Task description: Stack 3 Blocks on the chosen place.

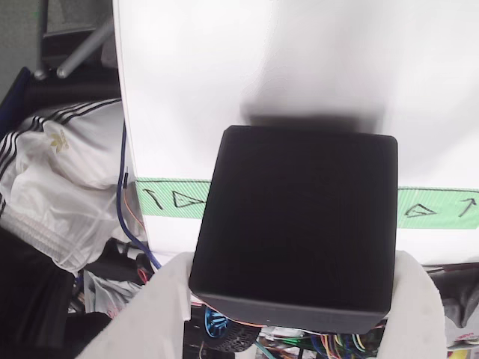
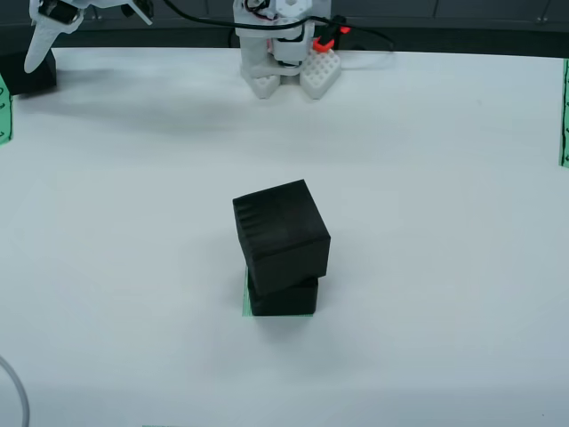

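The view from above shows the white two-finger hand (image 2: 40, 40) at ten o'clock, closed around a third matte black cube (image 1: 296, 224); the two-cube stack (image 2: 281, 249) on the green-striped patch (image 2: 246, 302) lies near the centre of the view, mid-bench.

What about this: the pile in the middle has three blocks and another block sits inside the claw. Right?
No. The pile has two blocks, not three; the view from above shows it. And another block does sit inside the claw.
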Tool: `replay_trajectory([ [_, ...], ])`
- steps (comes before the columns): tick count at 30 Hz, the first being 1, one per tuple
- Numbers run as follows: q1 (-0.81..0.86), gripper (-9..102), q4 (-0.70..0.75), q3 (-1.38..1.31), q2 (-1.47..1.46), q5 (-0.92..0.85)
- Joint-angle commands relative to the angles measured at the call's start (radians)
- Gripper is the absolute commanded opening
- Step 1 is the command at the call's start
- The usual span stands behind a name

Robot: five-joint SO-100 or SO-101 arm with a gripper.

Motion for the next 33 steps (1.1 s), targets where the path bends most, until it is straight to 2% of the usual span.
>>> replay_trajectory([
  [1, -0.04, 19, 0.054, 0.005, 0.143, 0.038],
  [9, -0.201, 19, 0.377, -0.091, 0.399, 0.184],
  [18, -0.451, 19, 0.94, -0.46, 0.462, 0.356],
  [22, -0.609, 19, 1.114, -0.626, 0.433, 0.426],
  [24, -0.701, 19, 1.16, -0.692, 0.411, 0.469],
  [33, -1.118, 19, 1.135, -0.713, 0.383, 0.472],
])
